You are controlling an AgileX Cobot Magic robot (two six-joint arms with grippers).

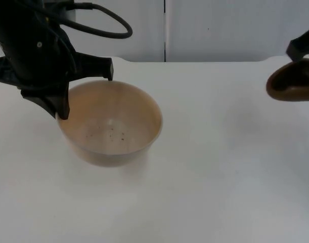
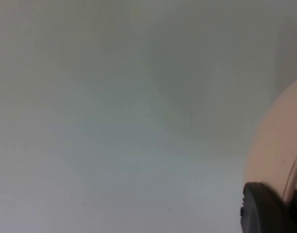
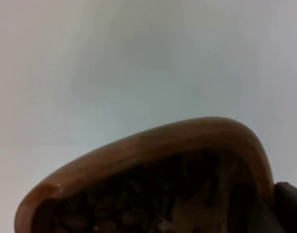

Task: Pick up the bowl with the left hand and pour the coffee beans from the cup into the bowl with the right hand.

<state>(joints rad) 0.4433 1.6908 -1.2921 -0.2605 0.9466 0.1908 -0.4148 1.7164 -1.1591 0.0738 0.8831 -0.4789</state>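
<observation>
With the left pincer (image 1: pixel 86 96) clenched on the far-left rim of the pale wooden bowl (image 1: pixel 111 124) above the white counter (image 1: pixel 220 167), the right pincer (image 1: pixel 302 49), grasping the brown wooden cup (image 1: pixel 292 81) of coffee beans (image 3: pixel 138 204) at far right, should come over the bowl before tilting.

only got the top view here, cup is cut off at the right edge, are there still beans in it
Observer: Yes. The right wrist view shows dark beans inside the cup.
Operator: is the right gripper on it
Observer: A black fingertip sits against the cup's rim in the right wrist view.
Operator: and the left one, is it really on the bowl
Observer: The left wrist view shows a fingertip against the bowl wall, at the rim.
</observation>
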